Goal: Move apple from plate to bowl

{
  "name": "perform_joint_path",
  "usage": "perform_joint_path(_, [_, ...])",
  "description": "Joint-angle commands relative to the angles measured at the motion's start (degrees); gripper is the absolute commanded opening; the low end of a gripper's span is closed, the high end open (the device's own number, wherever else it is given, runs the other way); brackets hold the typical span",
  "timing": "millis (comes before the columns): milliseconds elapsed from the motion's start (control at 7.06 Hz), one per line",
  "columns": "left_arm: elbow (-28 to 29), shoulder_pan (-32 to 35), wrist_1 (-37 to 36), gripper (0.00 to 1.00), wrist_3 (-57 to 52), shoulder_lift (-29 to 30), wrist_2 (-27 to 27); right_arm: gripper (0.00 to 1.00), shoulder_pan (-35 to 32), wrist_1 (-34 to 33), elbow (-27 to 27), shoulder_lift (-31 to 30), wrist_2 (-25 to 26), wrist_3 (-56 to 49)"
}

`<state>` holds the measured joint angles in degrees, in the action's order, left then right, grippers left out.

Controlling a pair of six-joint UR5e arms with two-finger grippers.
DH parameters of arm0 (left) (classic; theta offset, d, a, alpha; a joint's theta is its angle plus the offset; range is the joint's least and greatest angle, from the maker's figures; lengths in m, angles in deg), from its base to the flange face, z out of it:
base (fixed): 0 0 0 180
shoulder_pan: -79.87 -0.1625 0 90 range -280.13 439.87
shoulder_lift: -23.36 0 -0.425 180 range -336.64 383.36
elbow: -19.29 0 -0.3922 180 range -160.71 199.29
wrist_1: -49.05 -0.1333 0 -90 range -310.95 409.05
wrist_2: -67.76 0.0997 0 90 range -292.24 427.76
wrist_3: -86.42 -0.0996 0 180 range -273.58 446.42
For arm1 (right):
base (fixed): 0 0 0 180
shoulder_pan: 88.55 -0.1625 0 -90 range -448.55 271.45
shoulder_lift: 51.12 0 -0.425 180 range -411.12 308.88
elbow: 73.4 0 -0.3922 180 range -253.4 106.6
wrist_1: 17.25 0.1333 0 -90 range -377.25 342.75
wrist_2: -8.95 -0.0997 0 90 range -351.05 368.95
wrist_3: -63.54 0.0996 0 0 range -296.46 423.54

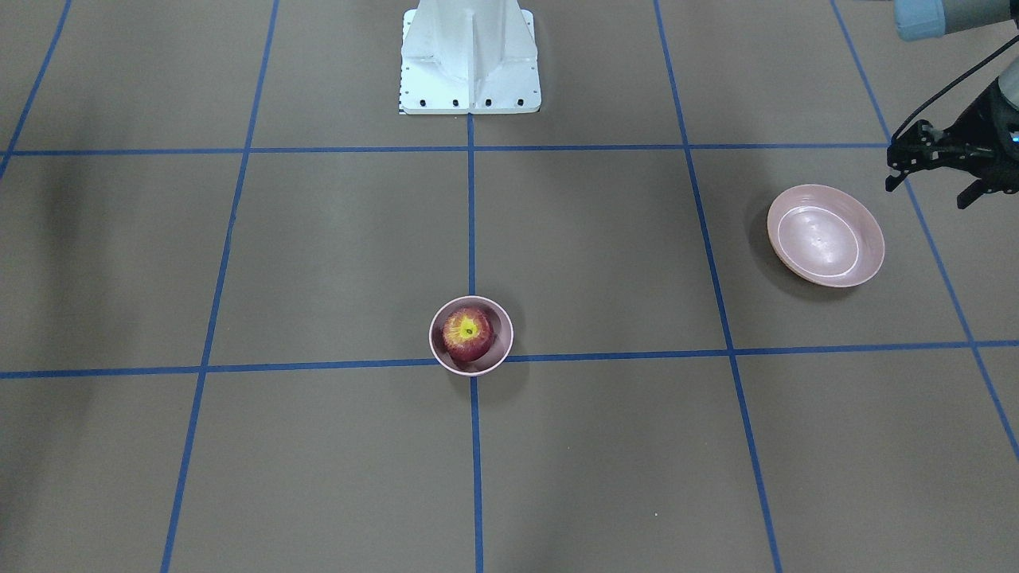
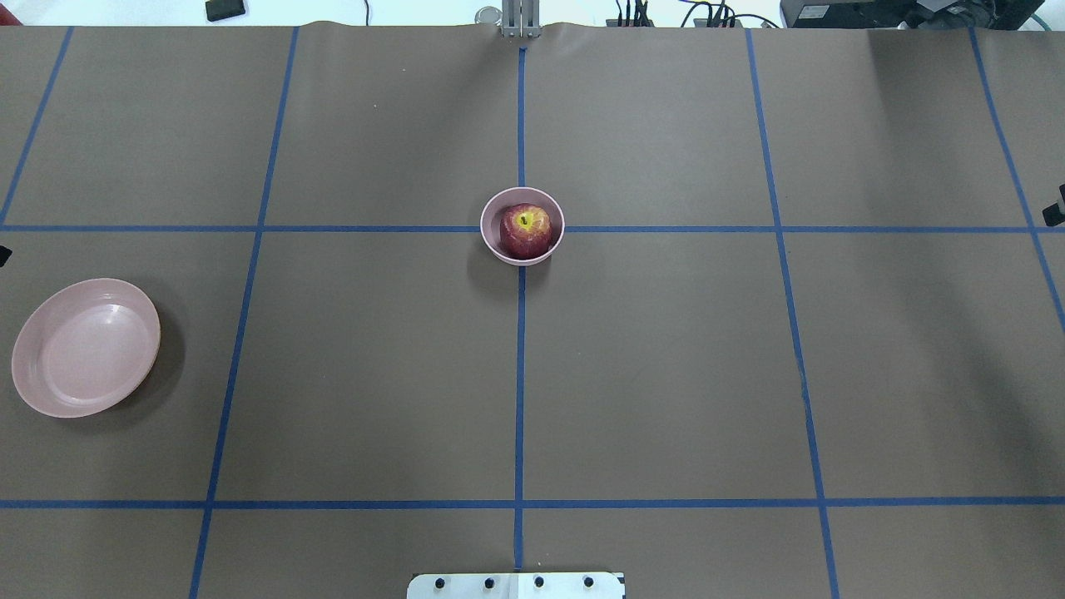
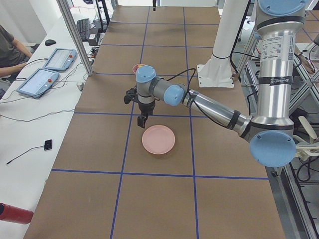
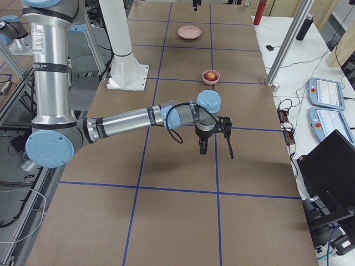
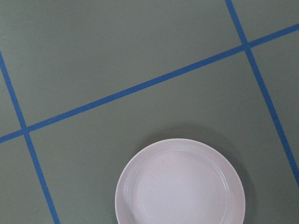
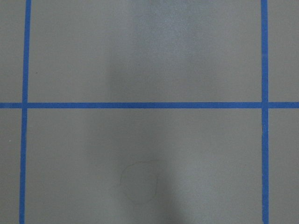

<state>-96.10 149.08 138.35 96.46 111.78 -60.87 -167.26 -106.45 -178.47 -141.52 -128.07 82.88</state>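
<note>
The dark red apple [image 1: 467, 334] with its yellow stem patch sits inside the small deep pink bowl [image 1: 500, 350] at the table's middle; it also shows in the overhead view [image 2: 525, 230] in the bowl [image 2: 492, 241]. The wide pink plate [image 1: 825, 235] lies empty on the robot's left side, also seen in the overhead view [image 2: 86, 346] and the left wrist view [image 5: 180, 184]. My left gripper [image 1: 931, 187] hovers beside the plate, open and empty. My right gripper [image 4: 215, 151] hangs above bare table far from the bowl; it is open.
The white robot base [image 1: 470, 60] stands at the table's robot side. Blue tape lines grid the brown table cover. Operators' tablets [image 3: 40, 79] and a seated person are beyond the far edge.
</note>
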Motion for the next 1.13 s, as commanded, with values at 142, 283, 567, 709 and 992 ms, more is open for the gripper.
perform_joint_path(142, [1.38, 1.52, -0.44, 0.98, 1.03, -0.09, -0.21, 1.00, 0.05, -0.19, -0.31, 0.05, 0.00, 0.00])
perform_joint_path(283, [3.22, 2.06, -0.18, 0.98, 5.47, -0.09, -1.60, 1.00, 0.05, 0.25, -0.22, -0.04, 0.00, -0.09])
perform_joint_path(567, [4.91, 4.26, 0.35, 0.98, 5.87, 0.00, -2.49, 1.00, 0.05, 0.34, -0.39, 0.13, 0.09, -0.09])
perform_joint_path(709, [4.82, 4.44, 1.48, 0.98, 5.96, -0.09, -4.23, 1.00, 0.05, 0.34, -0.48, 0.66, 0.00, -0.09])
perform_joint_path(992, [5.08, 4.44, 1.76, 0.98, 6.13, 0.09, -4.16, 1.00, 0.05, 0.34, -0.57, 1.01, 0.00, 0.09])
